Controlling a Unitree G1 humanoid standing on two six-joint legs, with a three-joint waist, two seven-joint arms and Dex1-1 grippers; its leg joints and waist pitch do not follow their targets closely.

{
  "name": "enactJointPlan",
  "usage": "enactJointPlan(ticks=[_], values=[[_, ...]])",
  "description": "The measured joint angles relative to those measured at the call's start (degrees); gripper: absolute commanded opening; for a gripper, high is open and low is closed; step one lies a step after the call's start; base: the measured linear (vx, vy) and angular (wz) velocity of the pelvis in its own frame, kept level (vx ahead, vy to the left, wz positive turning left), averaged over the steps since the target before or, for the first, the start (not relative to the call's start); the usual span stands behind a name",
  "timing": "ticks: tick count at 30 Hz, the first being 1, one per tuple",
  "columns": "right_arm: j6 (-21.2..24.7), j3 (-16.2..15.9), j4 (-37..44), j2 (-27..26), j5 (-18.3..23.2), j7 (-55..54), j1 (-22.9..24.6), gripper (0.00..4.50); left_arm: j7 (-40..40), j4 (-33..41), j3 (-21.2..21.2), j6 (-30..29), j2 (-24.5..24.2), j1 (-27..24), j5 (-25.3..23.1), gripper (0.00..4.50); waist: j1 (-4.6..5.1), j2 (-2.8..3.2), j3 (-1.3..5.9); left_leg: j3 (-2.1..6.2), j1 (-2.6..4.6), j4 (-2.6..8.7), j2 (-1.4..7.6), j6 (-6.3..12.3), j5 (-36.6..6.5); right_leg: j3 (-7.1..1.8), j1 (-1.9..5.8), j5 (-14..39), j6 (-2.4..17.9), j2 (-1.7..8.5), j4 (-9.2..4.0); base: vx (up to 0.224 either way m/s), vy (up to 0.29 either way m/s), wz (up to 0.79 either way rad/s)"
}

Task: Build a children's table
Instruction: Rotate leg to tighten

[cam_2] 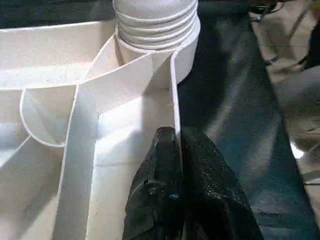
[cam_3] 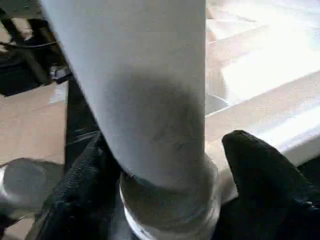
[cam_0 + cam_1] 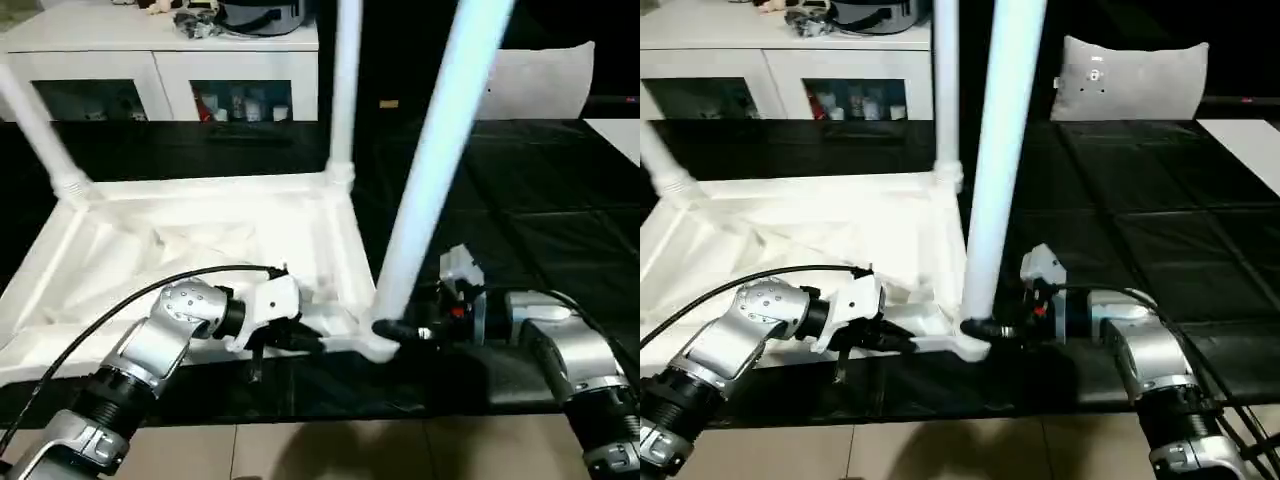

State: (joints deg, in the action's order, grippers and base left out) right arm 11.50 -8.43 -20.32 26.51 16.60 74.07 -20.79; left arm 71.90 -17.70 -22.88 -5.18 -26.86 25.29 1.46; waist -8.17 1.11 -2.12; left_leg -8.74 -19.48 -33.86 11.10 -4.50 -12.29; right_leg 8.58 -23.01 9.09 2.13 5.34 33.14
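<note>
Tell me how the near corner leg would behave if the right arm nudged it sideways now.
The near leg looks stiff, hollow, probably light. Tall and already leaning, it would likely wobble in its corner socket. The smooth round tube may slip between the right gripper's open jaws.

white cabinet (image 3: 160, 60) (glass doors), black mat (image 3: 1160, 230)

A: Table top (image 3: 200, 225) & legs (image 3: 440, 150), frame centre: smooth white plastic, slight sheen.
B: Mat (image 3: 540, 200) at right: matt black. Forearms (image 3: 150, 350), bottom corners: brushed silver metal.
</note>
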Motion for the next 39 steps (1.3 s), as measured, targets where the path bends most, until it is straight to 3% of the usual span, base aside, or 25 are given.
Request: enactJointPlan(ticks=[12, 20, 23, 27, 29, 33, 36, 39], values=[[1.67, -0.89, 2.38, 0.13, 0.60, 1.28, 1.25, 2.36, 1.45, 0.55, -0.23, -0.95, -0.83, -0.12, 0.66, 0.00, -0.08, -0.05, 0.04, 0.01, 0.14, -0.01, 0.01, -0.29, -0.18, 0.00, 0.15, 0.00, 0.00, 0.00, 0.00, 0.000, 0.000, 0.00], [5.00, 1.31, 7.50, -3.45, 0.91, -7.03, 4.89, 2.15, -3.55, 4.03, 2.95, -8.99, 0.95, -2.75, 2.15, 0.00, 0.27, 0.01, 0.07, -0.01, 0.49, 0.00, 0.00, -0.38, -0.14, -0.02, 0.41, -0.02, 0.01, -0.01, 0.01, 0.000, 0.000, 0.00], [5.35, 3.51, 5.22, -8.24, -1.68, -17.13, 3.20, 2.11, -10.92, 4.05, 5.12, -12.83, 4.41, -2.99, 0.64, 0.00, 1.93, 0.06, 0.09, 0.00, 0.62, -0.03, -0.01, -0.57, -0.02, 0.05, 0.54, -0.01, 0.01, -0.01, -0.08, 0.000, 0.000, 0.00], [5.33, 7.06, -0.32, -15.15, -4.97, -34.77, -1.27, 2.09, -24.67, 3.77, 7.32, -19.24, 13.19, -2.46, -1.49, 0.00, 4.66, 0.03, 0.07, 0.05, 0.48, -0.12, -0.01, -0.59, -0.01, 0.19, 0.60, -0.02, 0.00, 0.00, -0.49, 0.000, 0.000, 0.00], [5.37, 8.20, -2.12, -16.97, -5.67, -40.48, -2.94, 2.09, -29.55, 3.56, 7.54, -21.60, 16.45, -1.85, -1.71, 0.00, 5.15, 0.00, 0.05, 0.07, 0.41, -0.09, -0.02, -0.57, -0.02, 0.19, 0.60, -0.02, -0.01, 0.00, -0.60, 0.000, 0.000, 0.00], [4.54, 8.93, -4.27, -19.65, -7.19, -47.91, -5.04, 2.09, -35.27, 2.84, 7.56, -23.21, 19.71, -0.77, -3.25, 0.00, 5.07, -0.04, 0.05, 0.12, 0.40, 0.13, -0.04, -0.55, -0.04, 0.21, 0.58, -0.05, -0.02, -0.02, -0.53, 0.000, 0.000, 0.00], [2.11, 8.84, -4.82, -19.94, -8.21, -47.97, -4.92, 2.72, -35.53, 2.88, 7.27, -22.49, 19.73, -0.65, -3.97, 0.00, 4.64, -0.04, 0.06, 0.13, 0.38, 0.39, -0.04, -0.54, -0.05, 0.20, 0.45, -0.05, -0.03, -0.03, -0.43, 0.000, 0.000, 0.00], [0.69, 9.19, -5.07, -19.68, -8.03, -47.43, -4.06, 2.84, -35.10, 3.28, 6.70, -21.74, 19.35, -0.65, -4.02, 0.00, 4.21, 0.01, 0.08, 0.11, 0.08, 0.54, -0.05, -0.48, 0.00, 0.17, 0.07, -0.03, -0.03, -0.04, -0.37, 0.000, 0.000, 0.00]])
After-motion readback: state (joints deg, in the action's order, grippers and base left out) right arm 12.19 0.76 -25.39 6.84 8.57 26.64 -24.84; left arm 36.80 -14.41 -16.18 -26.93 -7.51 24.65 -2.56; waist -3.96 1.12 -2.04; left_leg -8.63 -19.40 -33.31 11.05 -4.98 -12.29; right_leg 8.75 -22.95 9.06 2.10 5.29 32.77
